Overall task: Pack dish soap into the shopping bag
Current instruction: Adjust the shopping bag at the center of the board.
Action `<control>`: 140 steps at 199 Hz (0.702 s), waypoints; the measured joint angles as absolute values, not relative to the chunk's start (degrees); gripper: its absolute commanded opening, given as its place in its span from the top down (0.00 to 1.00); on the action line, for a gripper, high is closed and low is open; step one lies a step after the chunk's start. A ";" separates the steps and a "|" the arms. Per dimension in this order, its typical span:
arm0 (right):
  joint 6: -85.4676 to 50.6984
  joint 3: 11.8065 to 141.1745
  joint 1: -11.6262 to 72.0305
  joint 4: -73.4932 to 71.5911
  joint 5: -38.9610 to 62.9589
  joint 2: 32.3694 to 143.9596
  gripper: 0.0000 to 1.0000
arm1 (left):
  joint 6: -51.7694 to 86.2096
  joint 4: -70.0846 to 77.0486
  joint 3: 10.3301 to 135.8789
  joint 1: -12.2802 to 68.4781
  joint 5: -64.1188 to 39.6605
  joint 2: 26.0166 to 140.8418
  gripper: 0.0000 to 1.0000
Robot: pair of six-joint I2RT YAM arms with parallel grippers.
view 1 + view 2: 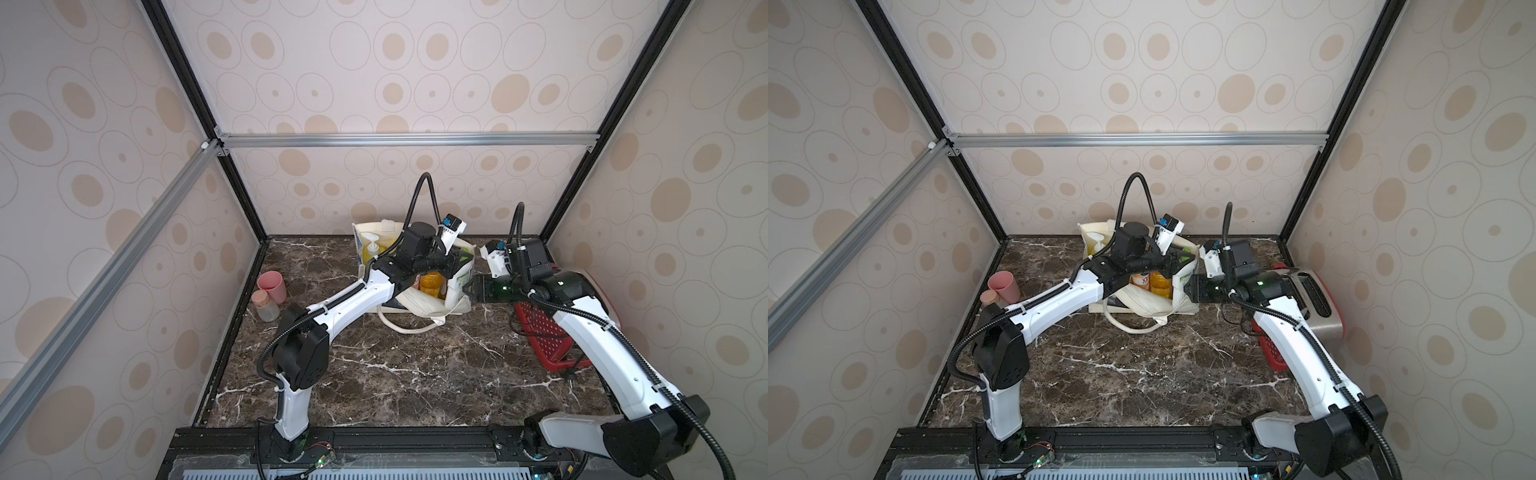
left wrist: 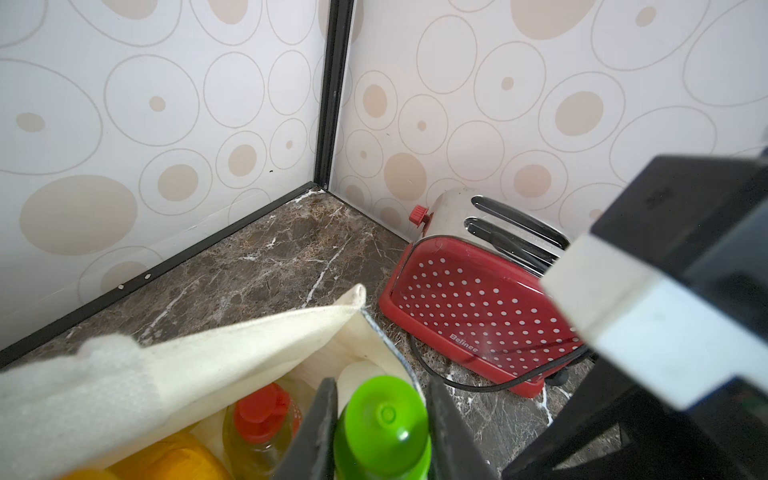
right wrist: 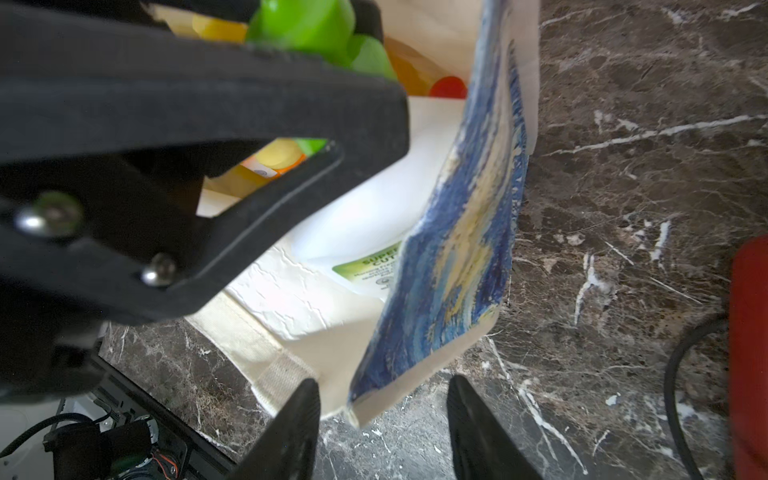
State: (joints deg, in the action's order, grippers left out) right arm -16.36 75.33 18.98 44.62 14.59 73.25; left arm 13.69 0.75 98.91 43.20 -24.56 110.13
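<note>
Step in hand, as I judge it: setting the white bottle [image 3: 361, 224] down into the bag [image 1: 419, 305]. The left gripper [image 2: 381, 399] is clamped on the bottle's green cap. The bottle hangs inside the bag's mouth at the end nearest the toaster [image 2: 469, 299], just inside the blue printed wall. I cannot tell whether its base has reached the bag's floor. The right gripper [image 3: 382, 386] is at the bag's outer corner with its jaws apart. The fabric edge stands between them, not pinched as far as the right wrist view shows. Also in the bag are a red-capped bottle [image 2: 259, 411], orange bottles [image 2: 178, 461] and, at the far end, a yellow pump bottle [image 1: 372, 247]. No soap shows on the table [image 1: 415, 374], so the packing looks nearly finished. To do this well, keep the bottle upright and go straight down. Let go only once the bag floor carries the weight, then lift straight up clear of the rim. The canvas is soft, and the near wall sags in both top views, so a finger could snag the rim and drag the bag. Room is tight on the toaster side: the toaster and its cord [image 2: 457, 384] lie just beside the bag, with the right arm between them. A rope handle [image 1: 409, 328] lies loose on the table in front. The front of the table is open. The pink cup [image 1: 272, 286] and corked jar [image 1: 266, 305] stand well apart by the left wall.
</note>
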 measured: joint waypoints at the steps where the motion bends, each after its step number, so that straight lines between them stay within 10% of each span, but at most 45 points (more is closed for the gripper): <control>1: -16.38 75.31 19.03 44.58 14.57 73.32 0.46 | 13.69 0.75 98.91 43.20 -24.56 110.13 0.98; 41: -17.39 74.98 21.15 42.50 13.39 75.44 0.53 | 13.72 0.73 98.91 43.20 -24.47 110.04 0.98; 77: -17.10 74.98 21.85 42.13 11.27 77.03 1.00 | 13.67 0.25 98.85 43.18 -24.03 109.45 0.98; 140: -17.52 77.93 21.78 43.81 10.31 77.41 1.00 | 13.04 0.64 97.34 43.20 -23.40 107.42 0.98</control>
